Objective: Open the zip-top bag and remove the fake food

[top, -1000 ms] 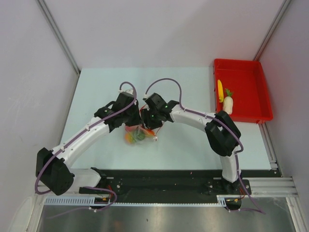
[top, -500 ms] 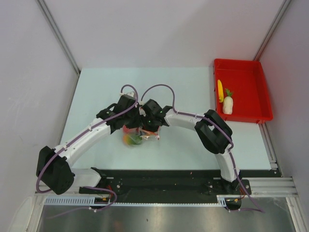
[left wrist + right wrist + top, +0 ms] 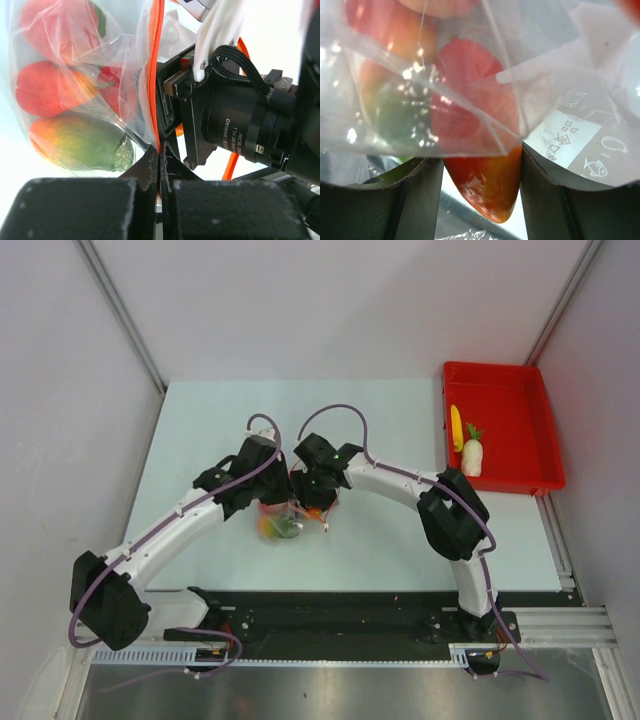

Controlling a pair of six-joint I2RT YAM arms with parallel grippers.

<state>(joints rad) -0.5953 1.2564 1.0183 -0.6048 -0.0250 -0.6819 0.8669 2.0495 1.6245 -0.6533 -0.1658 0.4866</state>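
Far left, a plain pale wall (image 3: pixel 60 390) and a metal post (image 3: pixel 118 315) angling up the corner. The pale green table (image 3: pixel 200 430) spreads out from there. The left arm curves in from the near-left corner, and the left gripper (image 3: pixel 160 157) is pinched tight on the orange zip strip (image 3: pixel 156 75) of the zip-top bag (image 3: pixel 282 525), jaws fully together. The bag sits at mid-table, right between the two grippers. Through its clear film, the fake food (image 3: pixel 55 90) shows up close: red, red-orange and orange-green pieces bunched together.

Coming at it from the other side is the right gripper (image 3: pixel 481 185), its jaws part way apart and closed on a red-orange piece (image 3: pixel 480 185), which touches both fingers with bag film draped over it.

Further right, well apart from the bag, the red tray (image 3: pixel 520 430) sits in the table's far-right corner. It holds a yellow piece (image 3: pixel 456 427) and a white radish (image 3: pixel 471 455) side by side. Then the right wall (image 3: pixel 605 390).
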